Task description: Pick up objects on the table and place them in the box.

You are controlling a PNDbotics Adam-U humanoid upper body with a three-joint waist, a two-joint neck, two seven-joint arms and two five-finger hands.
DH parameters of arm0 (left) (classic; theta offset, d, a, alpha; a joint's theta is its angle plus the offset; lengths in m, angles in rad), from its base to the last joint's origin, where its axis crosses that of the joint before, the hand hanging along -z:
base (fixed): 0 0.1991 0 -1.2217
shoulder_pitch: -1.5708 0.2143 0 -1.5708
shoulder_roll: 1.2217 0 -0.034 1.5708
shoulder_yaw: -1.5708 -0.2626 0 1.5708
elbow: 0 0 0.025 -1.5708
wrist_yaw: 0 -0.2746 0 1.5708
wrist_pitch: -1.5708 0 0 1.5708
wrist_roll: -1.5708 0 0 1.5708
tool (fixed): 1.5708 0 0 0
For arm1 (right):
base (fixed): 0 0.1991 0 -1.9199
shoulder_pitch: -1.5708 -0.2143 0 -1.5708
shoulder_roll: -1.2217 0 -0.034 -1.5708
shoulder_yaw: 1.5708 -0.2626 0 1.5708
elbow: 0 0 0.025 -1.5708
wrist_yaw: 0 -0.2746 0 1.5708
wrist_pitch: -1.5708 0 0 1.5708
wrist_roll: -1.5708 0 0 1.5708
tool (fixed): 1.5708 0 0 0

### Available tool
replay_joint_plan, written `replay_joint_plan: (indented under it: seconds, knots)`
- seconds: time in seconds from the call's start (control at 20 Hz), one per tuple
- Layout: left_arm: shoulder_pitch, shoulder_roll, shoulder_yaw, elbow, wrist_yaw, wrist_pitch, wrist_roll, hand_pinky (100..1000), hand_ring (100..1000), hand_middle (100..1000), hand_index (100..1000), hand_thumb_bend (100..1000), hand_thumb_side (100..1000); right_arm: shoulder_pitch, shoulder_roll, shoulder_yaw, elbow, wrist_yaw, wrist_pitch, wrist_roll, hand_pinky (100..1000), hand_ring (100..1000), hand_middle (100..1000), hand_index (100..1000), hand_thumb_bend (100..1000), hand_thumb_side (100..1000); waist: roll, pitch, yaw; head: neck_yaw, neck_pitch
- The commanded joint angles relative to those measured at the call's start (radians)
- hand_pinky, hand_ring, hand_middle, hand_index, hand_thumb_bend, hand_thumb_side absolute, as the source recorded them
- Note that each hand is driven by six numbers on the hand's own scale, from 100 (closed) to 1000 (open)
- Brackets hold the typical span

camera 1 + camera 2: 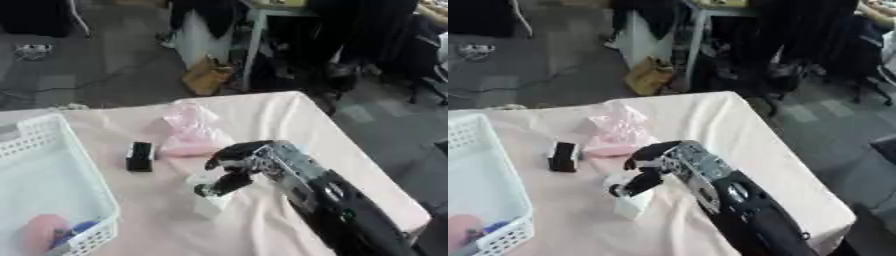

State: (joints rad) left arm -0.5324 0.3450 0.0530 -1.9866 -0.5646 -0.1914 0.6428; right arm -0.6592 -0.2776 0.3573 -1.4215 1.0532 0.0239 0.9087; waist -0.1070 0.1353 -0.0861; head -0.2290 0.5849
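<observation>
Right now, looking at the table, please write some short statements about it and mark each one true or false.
1. The right robot hand is on the white object. True.
2. The black object lies inside the white basket. False: it lies on the pink cloth, beside the basket.
3. The pink bag is on the table. True.
4. The basket holds nothing. False: a pink thing and a blue thing lie inside.
</observation>
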Motion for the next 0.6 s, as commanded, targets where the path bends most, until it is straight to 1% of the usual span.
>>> replay_joint_plan:
  seconds: [0.05,0.3,0.4,0.6]
  knots:
    - [-0.014,0.02,0.007,-0.013,-0.006,0.0,0.001,862,948,828,866,100,828,-0.022,-0.017,-0.012,-0.019,0.037,0.002,-0.002,934,1000,904,977,442,1000,0.0,-0.018,0.001,0.0,-0.019]
    - [-0.018,0.014,0.008,-0.013,-0.006,0.0,0.002,861,948,828,867,100,828,-0.028,-0.009,-0.006,0.018,0.084,-0.012,-0.002,938,1000,905,977,459,1000,0.007,-0.013,0.007,-0.007,-0.025]
    - [-0.019,0.012,0.008,-0.013,-0.006,0.0,0.003,861,948,828,867,100,827,-0.03,-0.005,-0.006,0.029,0.103,-0.02,-0.002,939,1000,905,977,450,1000,0.008,-0.012,0.008,-0.009,-0.027]
    - [-0.021,0.009,0.009,-0.013,-0.005,0.0,0.004,862,947,827,866,100,825,-0.035,0.001,-0.01,0.05,0.102,-0.029,-0.002,937,1000,908,977,456,1000,0.013,-0.009,0.012,-0.015,-0.029]
